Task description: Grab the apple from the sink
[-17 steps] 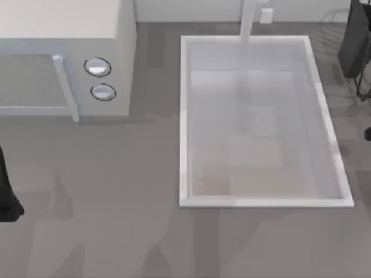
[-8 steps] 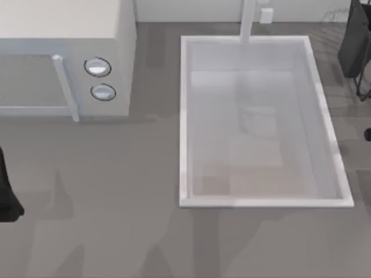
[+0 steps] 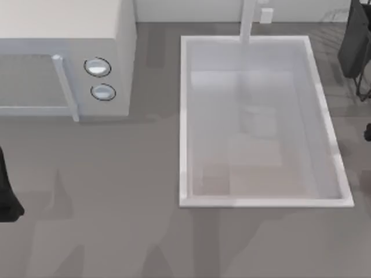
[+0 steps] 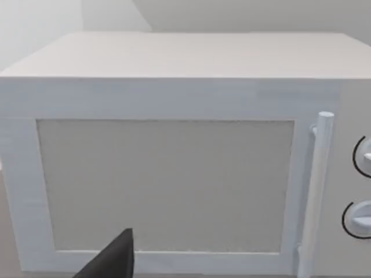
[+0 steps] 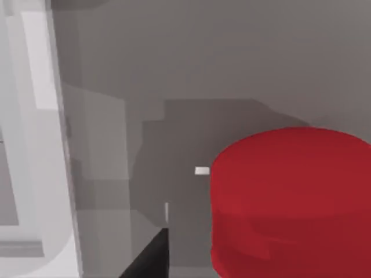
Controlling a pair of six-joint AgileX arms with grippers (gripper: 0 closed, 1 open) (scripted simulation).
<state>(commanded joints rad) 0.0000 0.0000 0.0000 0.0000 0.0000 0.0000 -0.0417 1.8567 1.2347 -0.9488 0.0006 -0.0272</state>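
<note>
The grey worktop (image 3: 116, 191) spreads across the whole top view, matte and marked by soft angular shadows. Along its far edge runs a pale wall (image 3: 185, 8).

A white microwave (image 3: 64, 58) stands at the far left of the worktop, its door handle (image 3: 65, 87) a slim vertical bar and its two round knobs (image 3: 98, 67) stacked just beside it. In the left wrist view the microwave (image 4: 174, 150) faces the camera squarely, with its grey door window, the handle (image 4: 316, 191) and the edges of both knobs (image 4: 362, 156) in sight.

The sink (image 3: 184, 116) lies right of the microwave, well apart from it: a long white basin with a thick raised rim and a pale glossy floor. A white faucet post (image 3: 248, 20) rises at its far short side.

The left arm (image 3: 7, 191) sits at the left edge of the worktop, near the front. One dark finger (image 4: 113, 260) of the left gripper shows in its wrist view; how wide its fingers stand I cannot tell.

The right arm (image 3: 356, 40) is at the far right edge, beside the middle of the sink's right side. In the right wrist view the apple (image 5: 290, 202) looms bright red and blocky close to the camera, over grey worktop (image 5: 203, 69) with the sink's white rim (image 5: 58, 145) to one side. A dark finger (image 5: 151, 258) of the right gripper sits just beside the apple; whether the fingers grip it I cannot tell.
</note>
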